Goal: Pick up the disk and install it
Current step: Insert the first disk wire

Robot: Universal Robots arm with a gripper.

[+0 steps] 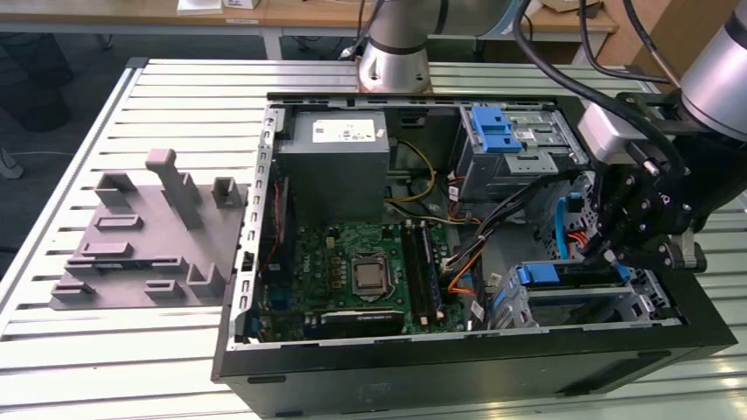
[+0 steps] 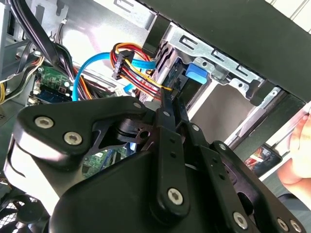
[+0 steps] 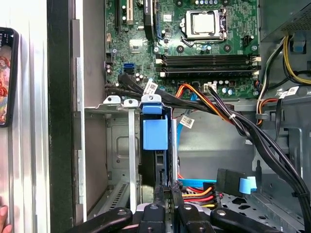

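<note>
The disk [image 1: 572,278] stands on edge in the silver drive cage [image 1: 636,302] at the case's corner nearest the exterior view's right. Its blue carrier bracket [image 1: 540,274] faces the motherboard. In both wrist views the bracket's blue tab [image 3: 155,131] [image 2: 197,73] sits at the cage's mouth, above the disk's dark edge [image 3: 154,170]. My black gripper [image 1: 603,254] hangs right over the disk. Its fingers are shut together, and their tips [image 3: 166,187] [image 2: 170,99] sit at the disk's end away from the motherboard.
The open black case holds a grey power supply [image 1: 338,166], a green motherboard [image 1: 362,271] and a blue-latched upper cage [image 1: 502,131]. Red, yellow and blue cables [image 2: 131,63] run close by my fingers. A grey fixture [image 1: 140,236] lies on the slatted table. A person's hand [image 2: 296,160] is near the case.
</note>
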